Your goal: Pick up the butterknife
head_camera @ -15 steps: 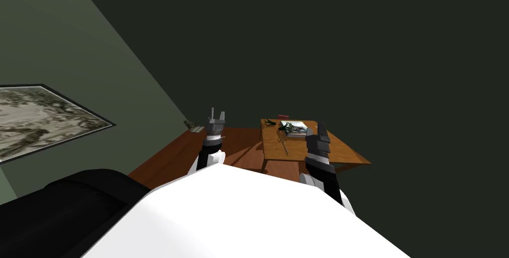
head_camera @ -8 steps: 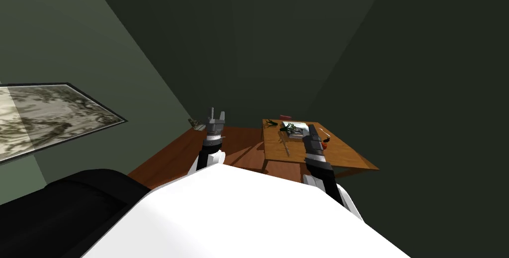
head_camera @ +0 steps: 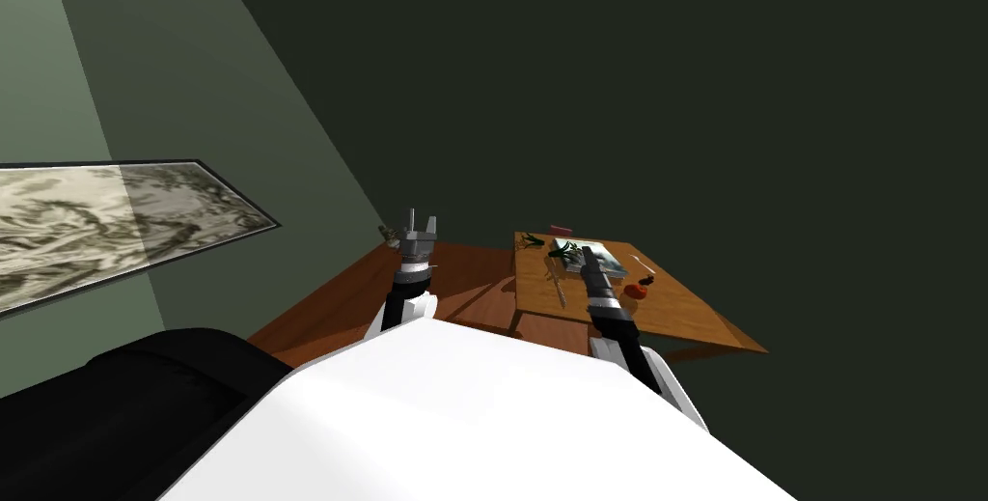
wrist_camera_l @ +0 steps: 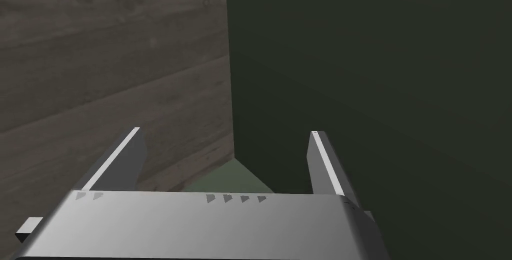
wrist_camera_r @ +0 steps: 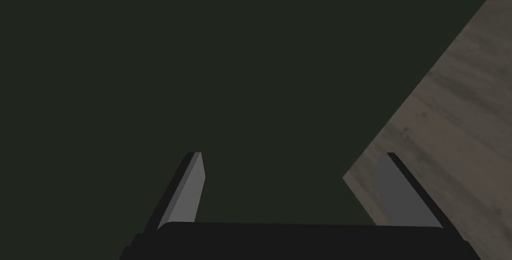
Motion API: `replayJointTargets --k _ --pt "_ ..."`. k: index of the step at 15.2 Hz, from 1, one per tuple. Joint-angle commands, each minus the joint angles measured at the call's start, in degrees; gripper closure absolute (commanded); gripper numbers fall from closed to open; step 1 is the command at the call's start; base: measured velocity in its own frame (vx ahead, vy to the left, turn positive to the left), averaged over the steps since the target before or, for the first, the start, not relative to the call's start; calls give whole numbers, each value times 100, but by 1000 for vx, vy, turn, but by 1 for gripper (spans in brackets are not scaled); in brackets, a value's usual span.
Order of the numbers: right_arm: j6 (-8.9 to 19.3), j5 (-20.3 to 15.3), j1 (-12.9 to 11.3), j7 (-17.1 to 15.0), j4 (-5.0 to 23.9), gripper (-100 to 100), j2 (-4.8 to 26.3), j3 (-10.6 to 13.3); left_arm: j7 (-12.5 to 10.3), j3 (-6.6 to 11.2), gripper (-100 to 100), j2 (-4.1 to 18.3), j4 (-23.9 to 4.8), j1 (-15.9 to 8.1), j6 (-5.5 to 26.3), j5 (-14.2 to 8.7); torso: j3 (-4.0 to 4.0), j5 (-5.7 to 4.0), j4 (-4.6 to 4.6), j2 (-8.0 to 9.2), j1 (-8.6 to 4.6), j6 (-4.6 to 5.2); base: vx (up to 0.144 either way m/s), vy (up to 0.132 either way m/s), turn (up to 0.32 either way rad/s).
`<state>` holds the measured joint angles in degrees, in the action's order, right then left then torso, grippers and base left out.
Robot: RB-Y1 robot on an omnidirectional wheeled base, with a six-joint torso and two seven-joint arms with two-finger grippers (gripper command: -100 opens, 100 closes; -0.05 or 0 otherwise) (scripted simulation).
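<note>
Nearest, low on my left, lies a black, rounded, padded shape (head_camera: 125,399). Past it the floor of reddish-brown wooden boards (head_camera: 338,302) runs to the foot of the walls.

The left gripper (head_camera: 421,219) is raised over this floor, well to the left of the table, its two blades spread wide with nothing between them. The right gripper (head_camera: 586,254) is held up over the near part of the table, its fingers likewise parted and empty.

The table is a low rectangular table with an orange-brown wooden top (head_camera: 675,317), standing on the floorboards with its far edge close to the dark wall. The butterknife (head_camera: 557,285) appears to be the thin pale sliver lying flat on the top near the table's left side, just to the left of the right gripper and apart from it; it is too small to tell handle from blade. Beyond it rests a flat white slab with dark green leaves on it (head_camera: 600,256). To the right of the gripper sit a small red round fruit (head_camera: 635,290), a tiny dark object (head_camera: 647,280) and a short white utensil (head_camera: 644,263). A small red item (head_camera: 561,229) lies at the far edge.

The dark green wall (head_camera: 627,90) rises behind the table. On the paler green left wall (head_camera: 145,61) hangs a long dark-framed picture with a mottled grey print (head_camera: 116,220).
</note>
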<state>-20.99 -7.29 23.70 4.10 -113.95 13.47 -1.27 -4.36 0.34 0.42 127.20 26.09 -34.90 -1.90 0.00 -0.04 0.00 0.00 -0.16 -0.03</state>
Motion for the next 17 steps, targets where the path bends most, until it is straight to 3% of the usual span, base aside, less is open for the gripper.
replayJointTargets --k 1,4,12,13,15,17 --pt "18 -41 -19 47 230 -100 112 0 0 0 0 0 0 0 0 0 0 0 0 0 0 0 -13 -28 137" --pt "160 -158 -239 161 691 -100 357 2 0 0 0 0 0 0 0 0 1 0 0 3 -2 2 -19 -34 154" --pt "314 -284 -479 285 1374 -100 574 5 0 0 0 0 0 0 0 0 1 1 0 1 4 1 -14 -25 110" --pt "395 -349 -605 351 1564 -100 673 6 0 0 0 0 0 1 0 0 1 1 0 1 3 4 -11 -25 143" --pt "395 -349 -605 351 1688 -100 673 6 0 0 0 0 0 0 0 0 0 0 0 0 1 2 -14 -28 111" --pt "478 -416 -734 417 2011 -100 765 8 0 0 0 0 0 0 0 0 1 0 0 2 2 0 -22 -27 151"
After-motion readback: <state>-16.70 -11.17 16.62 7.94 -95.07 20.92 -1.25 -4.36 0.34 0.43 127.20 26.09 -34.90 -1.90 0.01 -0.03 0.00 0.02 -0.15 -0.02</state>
